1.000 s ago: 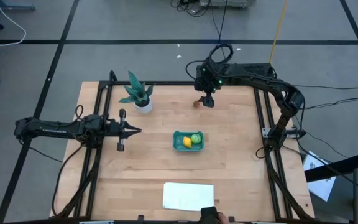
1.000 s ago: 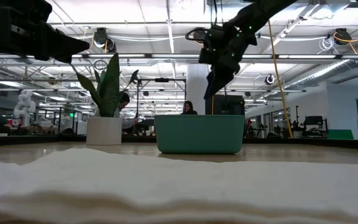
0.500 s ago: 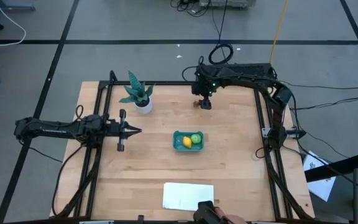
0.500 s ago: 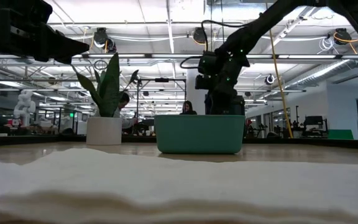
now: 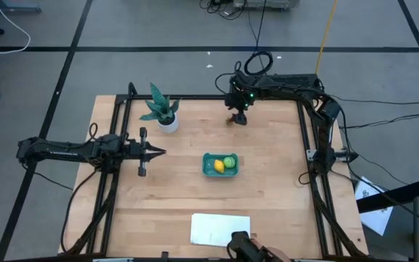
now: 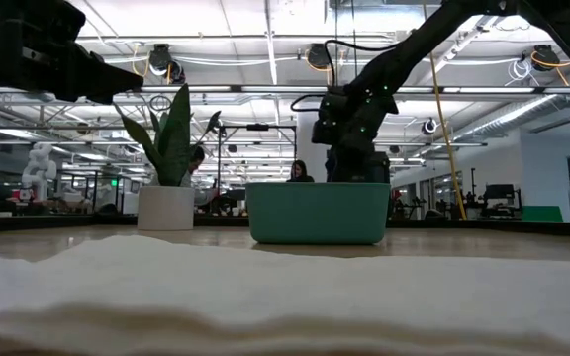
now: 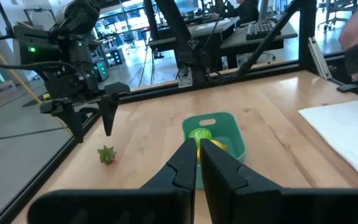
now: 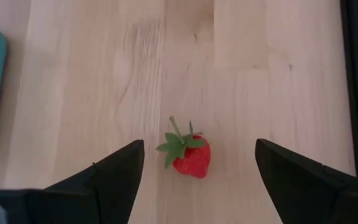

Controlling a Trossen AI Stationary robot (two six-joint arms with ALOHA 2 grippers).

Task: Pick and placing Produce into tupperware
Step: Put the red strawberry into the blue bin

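Observation:
The teal tupperware (image 5: 220, 164) sits mid-table with a yellow lemon-like piece (image 5: 217, 167) and a light green ball (image 5: 228, 161) inside. A small red strawberry (image 8: 191, 157) with green leaves lies on its side on the bare wood near the far edge (image 5: 230, 121). My right gripper (image 8: 199, 147) hangs open just above it, pointing steeply down, one finger on either side and touching nothing. My left gripper (image 5: 160, 152) waits shut and level at the table's left, pointing at the tupperware (image 7: 213, 132). In the low view the tupperware (image 6: 317, 213) hides the strawberry and my right gripper's fingertips.
A potted green plant (image 5: 163, 113) stands at the far left. A flat white sheet (image 5: 220, 228) lies at the near edge, and a person's hand (image 5: 247, 248) shows beside it. Black frame rails (image 5: 308, 145) run along both table sides.
My right gripper has come down toward the strawberry near the far edge, dropping behind the tupperware in the low view. Its fingers have stayed open. The person's hand at the near edge has shifted a little.

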